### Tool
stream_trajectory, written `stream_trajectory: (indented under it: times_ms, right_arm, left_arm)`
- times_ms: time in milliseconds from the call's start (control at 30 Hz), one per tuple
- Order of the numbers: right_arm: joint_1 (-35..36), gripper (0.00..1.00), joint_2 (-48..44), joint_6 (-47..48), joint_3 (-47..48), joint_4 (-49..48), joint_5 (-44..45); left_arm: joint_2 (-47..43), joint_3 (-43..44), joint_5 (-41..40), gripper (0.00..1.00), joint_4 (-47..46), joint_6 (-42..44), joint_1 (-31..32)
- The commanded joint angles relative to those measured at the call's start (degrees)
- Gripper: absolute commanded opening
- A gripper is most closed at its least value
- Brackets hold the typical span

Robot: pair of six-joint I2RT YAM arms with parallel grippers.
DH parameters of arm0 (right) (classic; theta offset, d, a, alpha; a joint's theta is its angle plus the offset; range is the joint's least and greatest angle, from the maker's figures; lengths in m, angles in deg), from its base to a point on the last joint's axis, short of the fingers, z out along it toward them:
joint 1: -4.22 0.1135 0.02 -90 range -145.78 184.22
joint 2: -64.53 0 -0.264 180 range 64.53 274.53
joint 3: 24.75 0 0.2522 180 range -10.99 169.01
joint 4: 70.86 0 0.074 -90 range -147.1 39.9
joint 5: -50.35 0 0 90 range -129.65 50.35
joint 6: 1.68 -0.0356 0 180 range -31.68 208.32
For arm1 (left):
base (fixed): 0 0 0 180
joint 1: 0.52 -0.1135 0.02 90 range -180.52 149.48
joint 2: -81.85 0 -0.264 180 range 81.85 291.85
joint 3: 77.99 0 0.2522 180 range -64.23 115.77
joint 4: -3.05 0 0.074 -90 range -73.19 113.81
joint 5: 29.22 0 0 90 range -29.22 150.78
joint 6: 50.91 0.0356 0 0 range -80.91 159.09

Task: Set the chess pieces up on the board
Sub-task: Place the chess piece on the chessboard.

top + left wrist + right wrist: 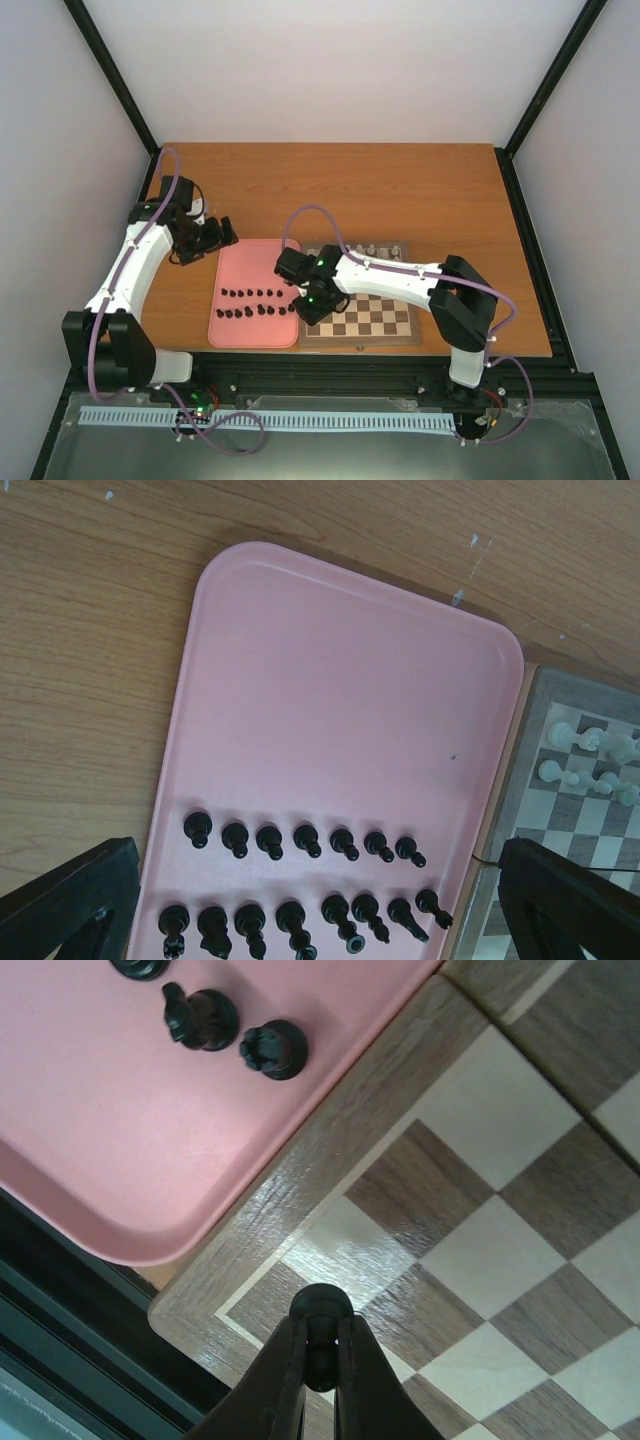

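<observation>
Several black chess pieces [255,300] stand in two rows on the pink tray [255,265], seen close in the left wrist view [300,840]. My right gripper [320,1345] is shut on one black pawn [321,1305], holding it by its head over the board [480,1190] at the corner squares nearest the tray. I cannot tell whether its base touches the wood. In the top view that gripper [312,300] is at the board's [385,320] near left corner. My left gripper [222,235] hangs open beyond the tray's far left, fingers [70,900] wide apart, holding nothing.
White pieces [370,250] line the board's far rows, also visible in the left wrist view [590,760]. The tray [120,1110] butts against the board's left edge, with two black pieces [272,1048] near its corner. The table's near edge and a black rail lie just below.
</observation>
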Motion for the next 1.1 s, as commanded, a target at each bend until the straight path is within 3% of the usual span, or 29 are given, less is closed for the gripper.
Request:
stream_trajectory:
  times_ms: [0,1067]
  right_arm:
    - [1.7,0.03,1.6,0.6,1.6,0.4,-0.8]
    - [1.8,0.08,4.9,0.2,1.8,-0.6,3.1]
  left_arm:
    - [-1.6,-0.1,0.7,1.0,-0.8,-0.5,-0.3]
    - [-1.4,0.0,1.3,1.0,-1.0,-0.5,-0.3]
